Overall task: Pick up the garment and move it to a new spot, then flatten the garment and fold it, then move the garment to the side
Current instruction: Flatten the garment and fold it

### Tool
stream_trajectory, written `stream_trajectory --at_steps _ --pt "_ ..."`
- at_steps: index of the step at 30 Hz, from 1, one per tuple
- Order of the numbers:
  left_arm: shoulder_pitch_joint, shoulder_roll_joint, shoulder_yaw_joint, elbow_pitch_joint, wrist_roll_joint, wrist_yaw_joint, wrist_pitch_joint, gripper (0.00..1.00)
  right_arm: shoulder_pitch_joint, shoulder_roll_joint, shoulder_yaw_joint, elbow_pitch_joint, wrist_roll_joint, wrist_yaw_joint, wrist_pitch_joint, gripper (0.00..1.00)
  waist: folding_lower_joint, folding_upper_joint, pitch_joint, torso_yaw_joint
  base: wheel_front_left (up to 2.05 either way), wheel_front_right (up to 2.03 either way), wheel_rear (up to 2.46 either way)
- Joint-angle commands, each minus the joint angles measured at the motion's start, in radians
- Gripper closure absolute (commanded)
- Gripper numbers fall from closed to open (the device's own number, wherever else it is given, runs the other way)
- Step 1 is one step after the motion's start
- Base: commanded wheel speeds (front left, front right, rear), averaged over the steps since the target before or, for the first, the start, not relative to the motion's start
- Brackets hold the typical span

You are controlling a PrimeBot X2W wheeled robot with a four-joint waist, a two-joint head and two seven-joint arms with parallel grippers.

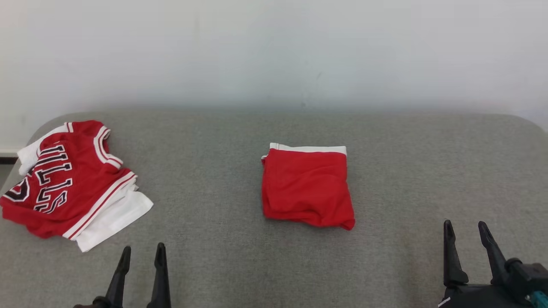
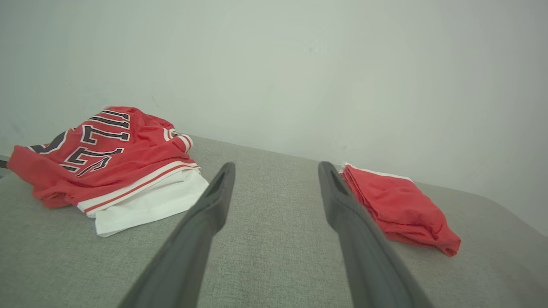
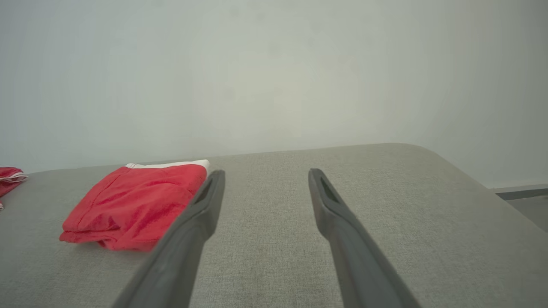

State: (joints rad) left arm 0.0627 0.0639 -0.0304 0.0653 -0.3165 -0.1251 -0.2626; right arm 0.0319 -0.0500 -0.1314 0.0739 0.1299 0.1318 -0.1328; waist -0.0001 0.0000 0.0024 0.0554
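Garment: red, white band on its far edge, lies folded and roughly square mid-table, touching neither gripper. No clear long axis, and its side edges run away from the robot.

Left gripper is low left, jaws wide, holding nothing. Right gripper is low right, jaws wide, also empty.

Key relation: the garment is forward and between the two arms. From the left wrist it sits ahead and to the right of the fingers. From the right wrist it sits ahead and to the left. In the head view the right gripper looks slightly nearer to it, level with its near right corner.

Jersey lies crumpled at the far left, ahead of the left gripper and well apart from the garment.

Judgement: the fold looks done and the move to the side is still left. The right arm probably has the shorter reach.
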Motion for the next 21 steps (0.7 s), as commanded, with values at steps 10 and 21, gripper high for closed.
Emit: stream_trajectory --at_steps 10,21 --pt "0.034 0.001 0.008 0.063 0.026 -0.005 -0.003 0.0 -0.017 -0.001 0.04 0.124 0.023 -0.002 -0.062 0.0 0.0001 0.0 -0.012 -0.044 0.0 0.0 0.0" --pt "0.016 0.001 0.005 0.091 0.017 -0.005 -0.003 0.0 -0.053 -0.001 0.039 0.196 0.023 -0.002 -0.058 0.0 0.0001 0.0 -0.01 -0.044 0.0 0.0 0.0"
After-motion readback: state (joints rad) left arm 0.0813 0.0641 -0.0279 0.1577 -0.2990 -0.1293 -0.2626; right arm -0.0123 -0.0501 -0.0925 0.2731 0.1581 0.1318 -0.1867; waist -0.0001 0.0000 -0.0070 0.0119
